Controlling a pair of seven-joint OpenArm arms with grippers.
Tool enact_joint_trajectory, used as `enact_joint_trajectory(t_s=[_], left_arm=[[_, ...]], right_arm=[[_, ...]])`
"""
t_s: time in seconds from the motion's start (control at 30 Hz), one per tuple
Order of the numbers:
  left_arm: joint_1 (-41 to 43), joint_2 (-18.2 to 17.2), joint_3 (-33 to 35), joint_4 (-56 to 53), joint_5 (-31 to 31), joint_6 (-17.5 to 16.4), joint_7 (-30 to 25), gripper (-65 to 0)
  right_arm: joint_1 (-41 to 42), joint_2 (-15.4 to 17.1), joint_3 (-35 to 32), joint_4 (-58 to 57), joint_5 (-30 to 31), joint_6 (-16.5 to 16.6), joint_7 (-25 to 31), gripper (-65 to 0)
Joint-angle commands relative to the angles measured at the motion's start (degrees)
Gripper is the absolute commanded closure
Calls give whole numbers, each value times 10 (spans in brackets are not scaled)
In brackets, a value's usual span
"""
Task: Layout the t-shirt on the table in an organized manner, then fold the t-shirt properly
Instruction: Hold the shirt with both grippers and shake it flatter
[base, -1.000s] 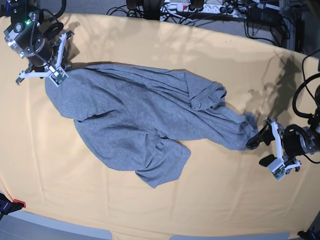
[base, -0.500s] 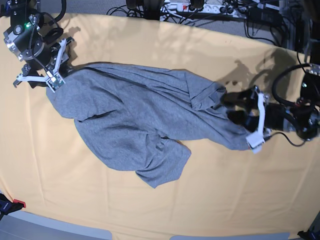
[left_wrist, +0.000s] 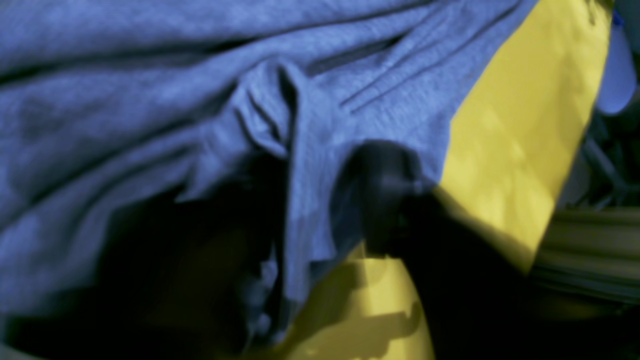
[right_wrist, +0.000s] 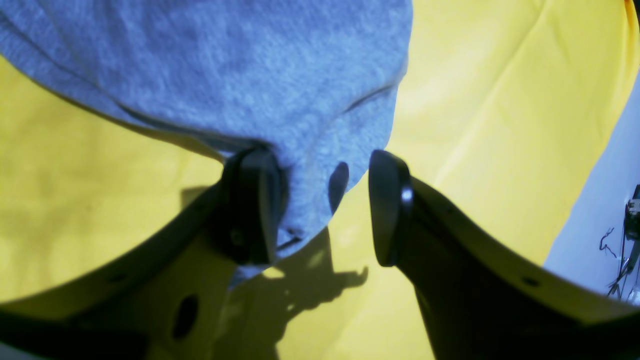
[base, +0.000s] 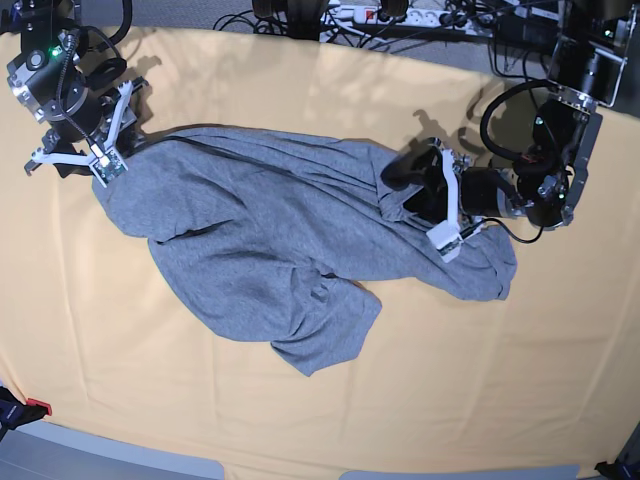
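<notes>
A crumpled heather-grey cotton t-shirt (base: 290, 250) lies across the peach-clothed desk (base: 300, 420). Right fingers (right_wrist: 385, 215) are spread at its corner; left fingers (base: 440, 205) are closing around a bunched fold and may drag several layers.

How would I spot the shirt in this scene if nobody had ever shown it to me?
Look first at the wide table under its pale orange cloth. Across its middle sprawls the t-shirt, a crumpled heather-grey heap lying between the right gripper at one end and the left gripper at the other. It is the only soft, grey thing there; everything else near it is black-and-white machinery or cables.
</notes>
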Motion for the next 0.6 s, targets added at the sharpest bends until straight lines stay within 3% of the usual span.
enact_joint_trajectory(t_s=[0.0, 0.03, 0.17, 0.4, 0.57], left_arm=[[-11, -5, -7, 7, -12, -4, -9, -65], [-13, -6, -7, 8, -13, -4, -9, 0], [-32, -37, -7, 14, -42, -4, 7, 0], [-67, -119, -7, 50, -260, -4, 154, 0], [-55, -140, -7, 76, -260, -4, 183, 0]], right_arm=[[2, 8, 5, 7, -3, -5, 7, -308], [2, 8, 5, 7, -3, -5, 7, -308], [2, 8, 5, 7, -3, -14, -14, -309], [0, 8, 5, 7, 0, -2, -28, -319], [-11, 9, 5, 9, 56, 49, -50, -319]])
